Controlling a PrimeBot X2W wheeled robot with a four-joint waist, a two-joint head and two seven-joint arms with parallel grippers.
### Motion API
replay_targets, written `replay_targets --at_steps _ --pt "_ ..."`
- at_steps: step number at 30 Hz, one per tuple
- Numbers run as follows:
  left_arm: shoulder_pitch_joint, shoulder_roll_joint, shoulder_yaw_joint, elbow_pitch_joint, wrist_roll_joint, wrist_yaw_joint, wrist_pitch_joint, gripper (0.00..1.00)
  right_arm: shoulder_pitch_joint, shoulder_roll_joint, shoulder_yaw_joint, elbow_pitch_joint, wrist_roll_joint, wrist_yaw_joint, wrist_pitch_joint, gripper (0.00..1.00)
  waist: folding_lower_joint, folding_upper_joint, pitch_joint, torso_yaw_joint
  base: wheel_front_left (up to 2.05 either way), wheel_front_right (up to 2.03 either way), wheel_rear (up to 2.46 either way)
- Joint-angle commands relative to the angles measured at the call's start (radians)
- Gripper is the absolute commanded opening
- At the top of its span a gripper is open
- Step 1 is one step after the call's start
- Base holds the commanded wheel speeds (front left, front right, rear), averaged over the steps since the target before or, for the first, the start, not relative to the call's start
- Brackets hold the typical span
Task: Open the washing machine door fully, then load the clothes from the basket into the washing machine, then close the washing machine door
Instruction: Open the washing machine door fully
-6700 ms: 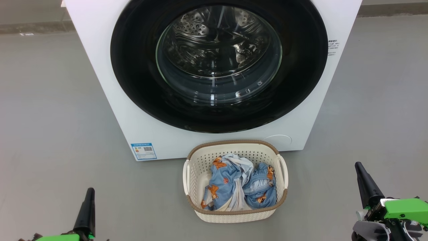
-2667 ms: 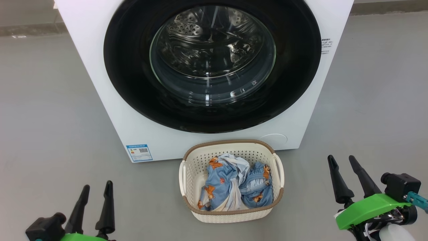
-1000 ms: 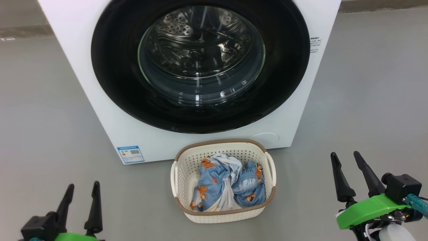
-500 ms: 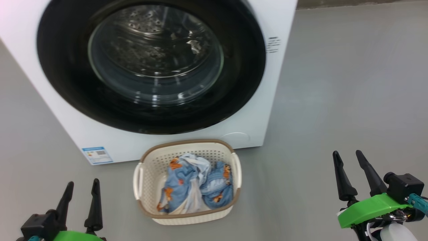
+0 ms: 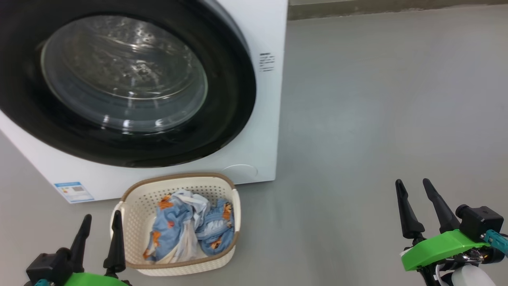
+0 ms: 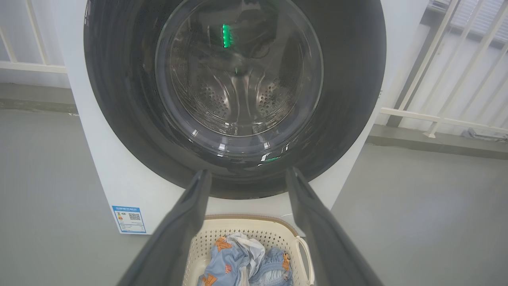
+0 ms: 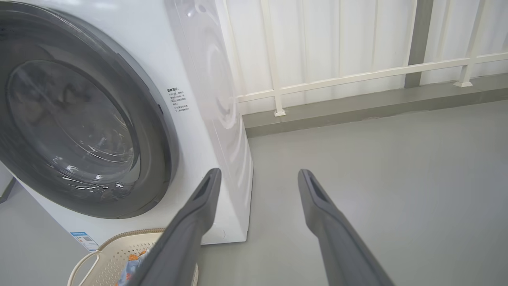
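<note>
The washing machine (image 5: 266,119) takes up the upper left of the head view, its white front turned a little to the left; the washing machine door (image 5: 232,91) lies shut against that front, black rim around the bulging glass, with the steel drum dim behind it; grey floor (image 5: 377,119) covers the right half of the frame. The basket (image 5: 174,176) stands on the floor at lower left, just below the door's bottom edge; the clothes (image 5: 186,226) lie bunched inside it, blue, orange and white.

The right gripper (image 5: 412,182) sits at lower right, its forearm low and its fingers (image 5: 405,214) pointing up the frame with a slight lean to the left; its jaws stand wide open, holding and touching nothing, well apart from basket and machine; the right wrist view looks between them at bare floor just right of the machine's corner. The left gripper (image 5: 102,215) rises from the lower left edge, fingers upright; its jaws are equally spread and empty; one finger overlaps the basket's left wall in the frame, and contact cannot be told; the left wrist view looks between them at the door's lower rim, with the basket below. A blue label sticker (image 5: 74,191) marks the machine's lower left.
</note>
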Motion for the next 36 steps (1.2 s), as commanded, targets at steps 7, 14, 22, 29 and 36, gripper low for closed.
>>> replay_targets --at_steps 7,14,22,29,36 --pt "-0.032 0.032 0.022 -0.028 -0.009 0.001 -0.011 1.00 -0.024 -0.013 0.025 -0.020 -0.007 0.006 -0.012 1.00 0.0000 0.0000 -0.010 0.000 0.55 0.55 -1.10" --pt "-0.024 0.027 0.013 -0.026 -0.008 0.001 -0.011 1.00 -0.022 -0.012 0.032 -0.020 -0.006 0.006 -0.012 1.00 0.0000 0.0000 -0.014 0.004 0.07 0.07 -0.13" --pt "-0.008 0.003 0.028 -0.034 -0.010 0.001 -0.011 1.00 -0.055 0.013 0.060 -0.031 0.076 0.006 -0.012 0.00 0.0000 0.0000 -0.004 0.012 0.00 0.00 0.00" --pt "0.001 -0.030 0.031 -0.036 -0.003 0.001 -0.011 1.00 -0.147 0.051 0.051 -0.118 0.346 0.006 -0.012 0.00 0.0000 0.0000 0.010 0.024 0.00 0.00 0.00" --pt "-0.028 -0.047 0.014 -0.036 -0.005 0.001 -0.011 1.00 -0.266 0.058 0.045 -0.164 0.683 0.006 -0.012 0.00 0.0000 0.0000 0.043 0.054 0.00 0.00 0.00"
